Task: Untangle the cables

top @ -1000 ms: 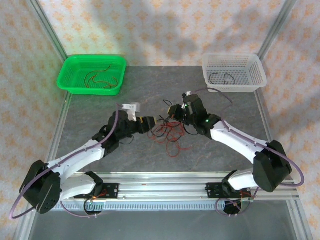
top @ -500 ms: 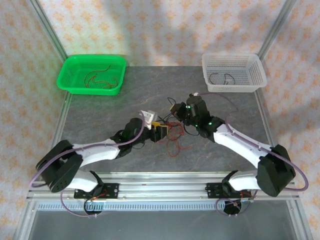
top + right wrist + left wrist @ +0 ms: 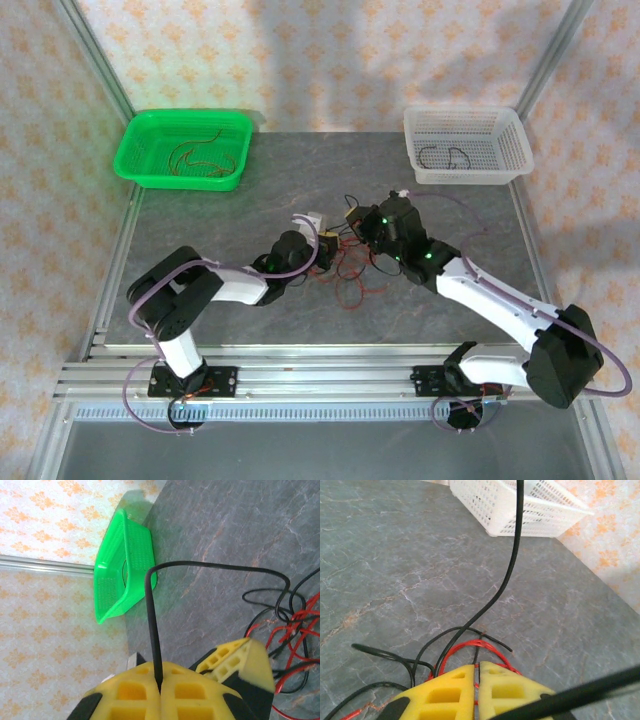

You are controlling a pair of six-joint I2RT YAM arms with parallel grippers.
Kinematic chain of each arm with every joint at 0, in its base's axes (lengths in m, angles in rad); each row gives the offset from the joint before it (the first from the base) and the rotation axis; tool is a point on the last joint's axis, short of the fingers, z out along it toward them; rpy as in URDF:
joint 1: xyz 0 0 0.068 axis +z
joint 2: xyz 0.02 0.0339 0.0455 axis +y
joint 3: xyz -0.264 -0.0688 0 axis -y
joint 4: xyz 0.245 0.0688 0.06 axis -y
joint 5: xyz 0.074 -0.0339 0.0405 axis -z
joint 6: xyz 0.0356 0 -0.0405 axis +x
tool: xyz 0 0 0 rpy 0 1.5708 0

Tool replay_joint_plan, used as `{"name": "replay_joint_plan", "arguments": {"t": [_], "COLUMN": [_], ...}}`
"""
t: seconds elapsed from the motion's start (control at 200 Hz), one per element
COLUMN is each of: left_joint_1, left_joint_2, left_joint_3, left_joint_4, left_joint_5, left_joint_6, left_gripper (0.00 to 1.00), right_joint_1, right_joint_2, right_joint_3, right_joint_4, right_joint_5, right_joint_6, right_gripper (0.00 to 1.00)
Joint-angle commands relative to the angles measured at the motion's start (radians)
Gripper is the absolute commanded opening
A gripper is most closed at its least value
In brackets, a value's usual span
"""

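Note:
The cables (image 3: 349,268) lie as a loose red and black tangle in the middle of the table, between the two grippers. My left gripper (image 3: 328,243) is at the tangle's left edge. In the left wrist view its yellow fingers (image 3: 450,690) are pressed together, the left gripper (image 3: 476,667) shut and empty above thin red and black strands, with a red loop (image 3: 470,647) just beyond the tips. My right gripper (image 3: 358,222) sits just above the tangle. In the right wrist view it (image 3: 160,682) is shut on a black cable (image 3: 150,610), which arches away to the tangle.
A green basket (image 3: 183,148) at the back left holds red wires. A white basket (image 3: 467,143) at the back right holds a black wire. The left gripper's yellow fingers (image 3: 235,662) sit close beside the right gripper. Metal frame posts stand at the table's edges.
The left arm has stretched rightward over the tangle and its gripper has closed above the strands there. The right gripper has shifted slightly to the right, still holding the black cable.

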Motion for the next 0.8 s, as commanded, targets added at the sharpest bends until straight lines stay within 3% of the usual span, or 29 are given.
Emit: {"name": "replay_joint_plan", "arguments": {"t": [0.0,0.28,0.425,0.496,0.791], "left_joint_1": [0.010,0.101,0.104,0.103,0.104], "left_joint_2": [0.047,0.109,0.087,0.064,-0.037], "left_joint_3": [0.005,-0.086,-0.098,-0.106,-0.118], "left_joint_4": [0.046,0.155,0.159,0.154,-0.001], "left_joint_5": [-0.095,-0.013,0.041,0.052,-0.052], "left_joint_6": [-0.035,-0.154,-0.168,-0.176,-0.150], "left_gripper": [0.02,0.00,0.29,0.38,0.41], "right_joint_1": [0.005,0.005,0.005,0.005,0.003], "right_joint_2": [-0.054,-0.155,-0.167,-0.168,-0.156], "right_joint_3": [0.007,0.004,0.038,0.047,0.139], "right_joint_4": [0.033,0.019,-0.009,-0.007,-0.021], "right_joint_5": [0.048,0.145,0.155,0.158,0.155], "right_joint_6": [0.056,0.126,0.113,0.106,0.068], "right_gripper": [0.00,0.00,0.00,0.00,0.00]}}
